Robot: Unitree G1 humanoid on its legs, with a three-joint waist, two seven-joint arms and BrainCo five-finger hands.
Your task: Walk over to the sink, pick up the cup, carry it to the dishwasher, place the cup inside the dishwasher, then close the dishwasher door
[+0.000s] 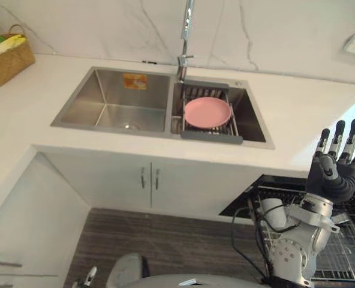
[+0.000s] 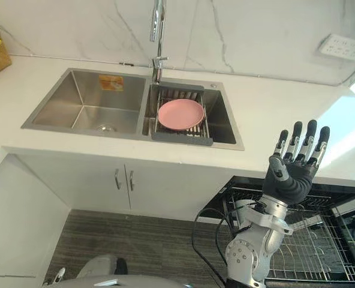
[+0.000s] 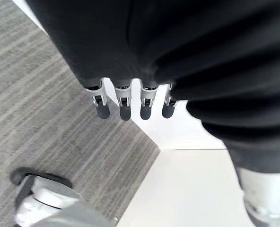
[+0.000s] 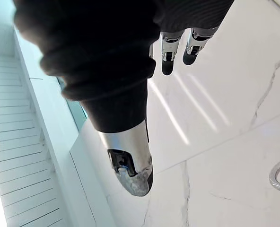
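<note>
The steel double sink (image 1: pixel 105 102) is set in the white counter ahead. Its left basin is bare. In the right basin a dark rack carries a pink plate (image 1: pixel 207 112). At the lower right the dishwasher stands open, with its wire rack (image 2: pixel 321 240) pulled out. My right hand (image 2: pixel 291 180) is raised above that rack, just in front of the counter edge, fingers straight and spread, holding nothing. My left hand (image 3: pixel 123 101) hangs over the grey floor with straight fingers and holds nothing.
A tall faucet (image 1: pixel 186 36) rises behind the sink's divider. A woven basket (image 1: pixel 6 57) sits at the counter's far left and a wall socket (image 2: pixel 339 47) at the far right. White cabinet doors (image 1: pixel 147 178) are below the sink, and the counter turns a corner on my left.
</note>
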